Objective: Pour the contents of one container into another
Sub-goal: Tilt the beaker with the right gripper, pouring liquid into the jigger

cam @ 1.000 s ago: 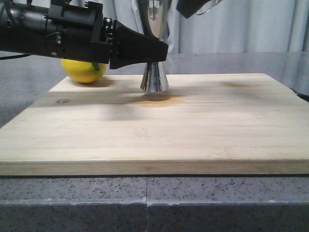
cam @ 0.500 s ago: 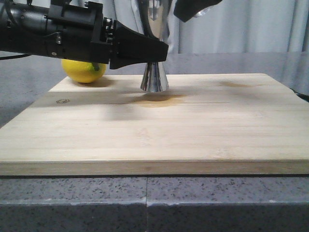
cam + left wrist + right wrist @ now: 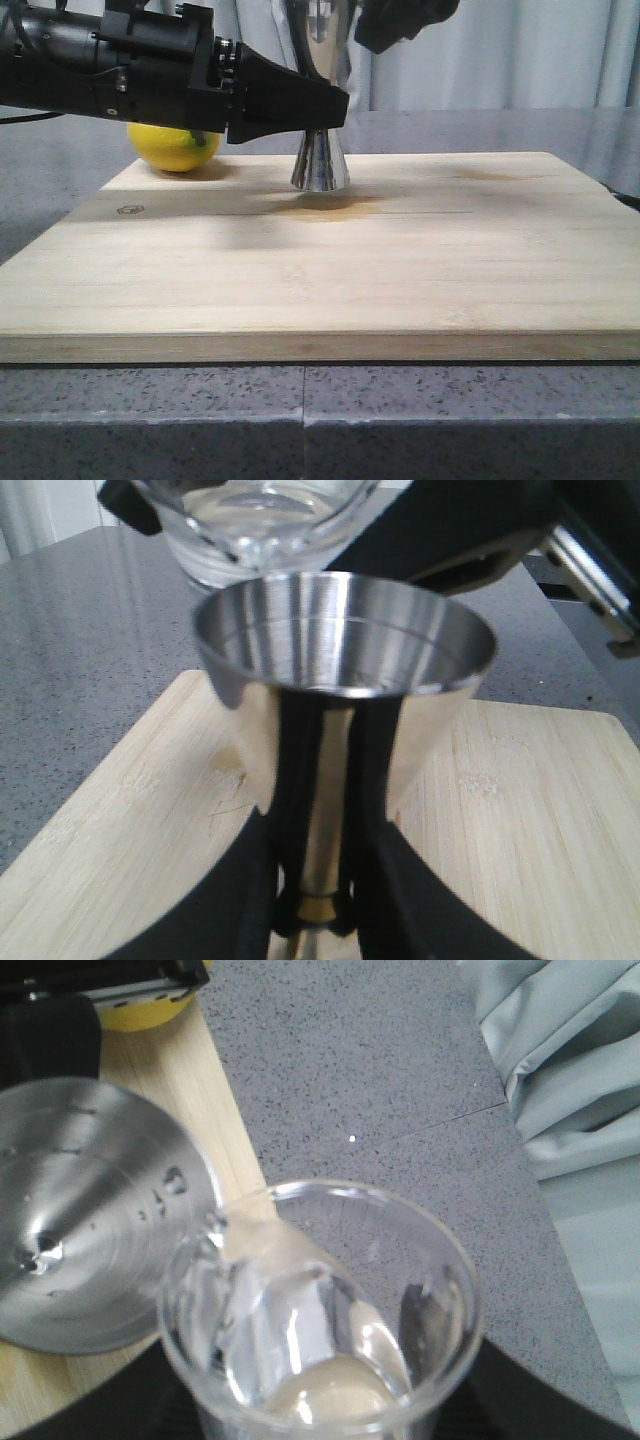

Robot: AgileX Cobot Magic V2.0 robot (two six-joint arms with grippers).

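Front view cut off most of the action: the jigger's (image 3: 320, 150) upper cone ran out of frame, and its waist was hidden behind the left claw (image 3: 325, 105). The right claw (image 3: 400, 20) showed only as a dark lump at the top edge; whether it was spread or pressed together couldn't be told from any view, its fingers not visible clearly. The beaker (image 3: 320, 1310) didn't register in the front view at all.

Left arm came in level from the table's left side, claw pinching the jigger at its narrow waist; the left wrist view showed both black fingers (image 3: 370, 780) against the stem just above the gold band (image 3: 318, 910). Right arm hung above, just right of the jigger.

Jigger stood upright, long axis vertical, base on the wooden board (image 3: 400, 260) near its far edge, left of centre. Open cup (image 3: 345, 630) faced up, droplets on the inner wall in the right wrist view. Beaker sat over the far rim of the cup, tilted, lip pointing toward the jigger bowl (image 3: 90, 1220), clear liquid pooled at that side.

Lemon (image 3: 172, 145) lay at the board's far left corner, partly behind the left arm.
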